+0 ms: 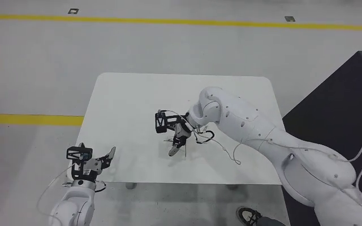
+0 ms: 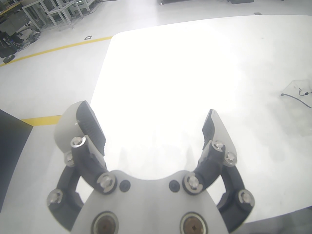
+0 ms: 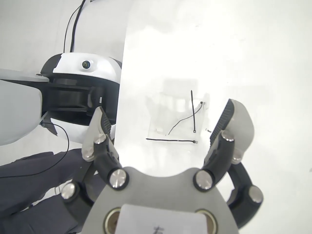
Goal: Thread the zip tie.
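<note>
Threading unstarted, I judge: black plastic zip ties point(image 3: 193, 115) lie loose beneath my released right gripper point(image 3: 164, 105); left gripper point(image 2: 147, 107), seven o'clock, likewise.

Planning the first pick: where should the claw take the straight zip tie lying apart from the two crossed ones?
Probably mid-strap, the right claw coming from straight above and closing across it: the zip tie lies flat, straight and alone on the table.
</note>
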Available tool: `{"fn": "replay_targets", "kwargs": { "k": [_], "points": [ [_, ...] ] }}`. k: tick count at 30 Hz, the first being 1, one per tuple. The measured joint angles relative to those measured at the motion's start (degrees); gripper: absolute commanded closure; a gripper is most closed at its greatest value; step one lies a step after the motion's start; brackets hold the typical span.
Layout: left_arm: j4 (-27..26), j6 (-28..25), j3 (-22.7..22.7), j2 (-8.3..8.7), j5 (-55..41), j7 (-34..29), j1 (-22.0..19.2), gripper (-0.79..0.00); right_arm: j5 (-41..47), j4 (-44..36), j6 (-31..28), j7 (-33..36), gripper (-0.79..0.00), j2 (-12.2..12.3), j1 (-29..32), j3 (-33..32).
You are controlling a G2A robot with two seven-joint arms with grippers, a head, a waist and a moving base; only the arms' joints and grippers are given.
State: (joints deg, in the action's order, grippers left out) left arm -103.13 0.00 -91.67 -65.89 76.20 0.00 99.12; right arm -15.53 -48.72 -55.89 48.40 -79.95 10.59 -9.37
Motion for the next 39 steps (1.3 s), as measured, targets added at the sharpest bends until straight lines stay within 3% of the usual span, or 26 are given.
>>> {"fn": "replay_targets", "kwargs": {
  "k": [10,14,15,18,27,33,39],
  "points": [
    [0.00,0.00,0.00,0.00,0.00,0.00,0.00,-0.785,1.14,2.76,-2.11,-2.29,-0.785,-1.04,-0.76,-0.43],
    [0.00,0.00,0.00,0.00,0.00,0.00,0.00,-0.785,-4.88,-2.98,-0.94,-3.83,-0.785,-0.30,-1.35,-0.66],
    [0.00,0.00,0.00,0.00,0.00,0.00,0.00,-0.785,-9.16,-4.70,1.08,-2.92,-0.767,0.08,-1.38,-0.45],
    [0.00,0.00,0.00,0.00,0.00,0.00,0.00,-0.785,-15.59,-8.29,3.81,-1.66,-0.443,1.34,-0.54,-0.71],
    [0.00,0.00,0.00,0.00,0.00,0.00,0.00,-0.785,-15.92,-15.06,6.01,5.53,-0.329,4.63,2.29,-1.30],
    [0.00,0.00,0.00,0.00,0.00,0.00,0.00,-0.785,-16.23,-15.01,7.86,6.44,-0.323,4.77,2.48,-2.28],
    [0.00,0.00,0.00,0.00,0.00,0.00,0.00,-0.785,-18.81,-11.28,3.60,2.30,-0.320,3.79,3.26,-2.38]
  ]
}}
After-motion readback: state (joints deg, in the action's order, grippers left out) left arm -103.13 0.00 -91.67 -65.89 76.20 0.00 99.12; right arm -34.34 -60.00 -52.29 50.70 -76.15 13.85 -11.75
